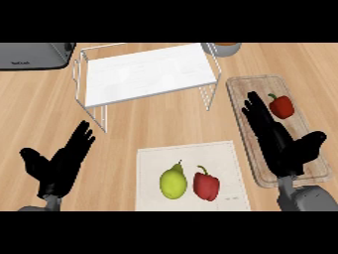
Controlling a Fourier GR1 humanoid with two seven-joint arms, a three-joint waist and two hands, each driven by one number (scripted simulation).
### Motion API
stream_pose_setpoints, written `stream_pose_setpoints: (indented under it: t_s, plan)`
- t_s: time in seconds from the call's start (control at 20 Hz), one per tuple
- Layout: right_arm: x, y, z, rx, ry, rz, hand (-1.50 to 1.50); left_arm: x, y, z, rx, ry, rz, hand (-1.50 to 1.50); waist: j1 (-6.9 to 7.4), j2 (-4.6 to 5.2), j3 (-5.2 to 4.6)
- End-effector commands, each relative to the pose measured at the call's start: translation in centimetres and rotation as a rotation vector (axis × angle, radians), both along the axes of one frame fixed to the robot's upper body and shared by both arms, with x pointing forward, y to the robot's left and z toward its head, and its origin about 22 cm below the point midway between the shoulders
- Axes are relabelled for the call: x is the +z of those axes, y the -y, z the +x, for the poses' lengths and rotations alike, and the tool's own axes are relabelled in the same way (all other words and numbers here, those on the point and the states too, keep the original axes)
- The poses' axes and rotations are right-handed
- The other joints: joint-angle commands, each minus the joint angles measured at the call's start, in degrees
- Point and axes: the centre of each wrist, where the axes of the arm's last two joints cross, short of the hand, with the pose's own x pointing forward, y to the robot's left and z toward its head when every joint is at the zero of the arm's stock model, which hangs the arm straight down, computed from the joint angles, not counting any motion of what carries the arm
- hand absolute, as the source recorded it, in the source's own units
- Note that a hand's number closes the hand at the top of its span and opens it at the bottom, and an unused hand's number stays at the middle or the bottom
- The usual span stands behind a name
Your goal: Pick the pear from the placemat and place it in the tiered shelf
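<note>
A yellow-green pear (173, 181) lies on the white placemat (190, 154) near the front middle, with a small gap between it and a red bell pepper (206, 184) on its right. The white wire tiered shelf (145, 74) stands at the back, its top tier bare. My right hand (274, 136) is open, fingers straight, hovering over the wooden cutting board to the right of the placemat, apart from the pear. My left hand (60, 161) is open with fingers up, left of the placemat, holding nothing.
A wooden cutting board (255, 84) at the right carries a second red bell pepper (281, 105). A grey toaster (25, 55) sits at the back left. A brown-topped container (224, 48) stands behind the shelf's right corner.
</note>
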Motion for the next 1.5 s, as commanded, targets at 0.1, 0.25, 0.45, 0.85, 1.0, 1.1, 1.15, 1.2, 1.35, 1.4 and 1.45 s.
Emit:
stream_pose_setpoints:
  t_s: [0.1,0.25,0.45,0.85,1.0,1.1,1.15,1.2,1.35,1.4,1.45]
  plan:
    - [1.4,-3.8,1.7,0.011,-0.074,0.075,1.50,4.0,-0.7,1.8,0.068,0.213,0.132,0.00,2.89,2.11,0.31]
    - [0.7,-7.2,3.4,0.019,-0.162,0.139,1.50,8.3,-1.8,3.9,0.162,0.381,0.273,0.00,4.97,2.35,0.46]
    - [-2.7,-6.4,3.1,-0.268,-0.309,0.260,-1.50,9.6,-1.6,4.2,0.148,0.336,0.239,0.00,3.05,2.36,0.43]
    - [5.0,-3.5,3.6,0.111,-0.190,0.058,-1.50,9.1,-0.5,2.9,0.182,0.319,0.266,0.00,1.74,1.92,0.26]
    - [6.3,-4.2,4.1,0.276,-0.236,-0.139,-1.50,8.6,-0.8,2.3,0.160,0.313,0.243,0.00,2.65,1.97,0.17]
    - [8.3,-4.3,4.0,0.357,-0.273,-0.241,-1.50,9.1,-0.5,3.5,0.163,0.311,0.256,0.00,1.72,2.00,0.16]
    - [10.3,-4.4,4.8,0.376,-0.260,-0.312,-1.50,9.8,-0.4,3.3,0.152,0.323,0.265,0.00,2.40,1.94,0.17]
    - [11.3,-5.3,5.1,0.379,-0.243,-0.400,-1.50,9.4,0.2,2.9,0.147,0.313,0.234,0.00,3.12,1.88,0.11]
    - [12.1,-7.0,5.0,0.427,-0.281,-0.640,-1.50,9.7,0.6,3.4,0.143,0.313,0.246,0.00,2.99,1.97,0.10]
    - [13.9,-7.1,5.1,0.428,-0.280,-0.709,-1.50,9.1,0.0,2.9,0.150,0.316,0.246,0.00,3.18,1.82,0.04]
    - [13.9,-7.8,5.5,0.453,-0.311,-0.740,-1.50,9.7,-0.2,3.0,0.138,0.324,0.252,0.00,3.42,2.04,0.13]
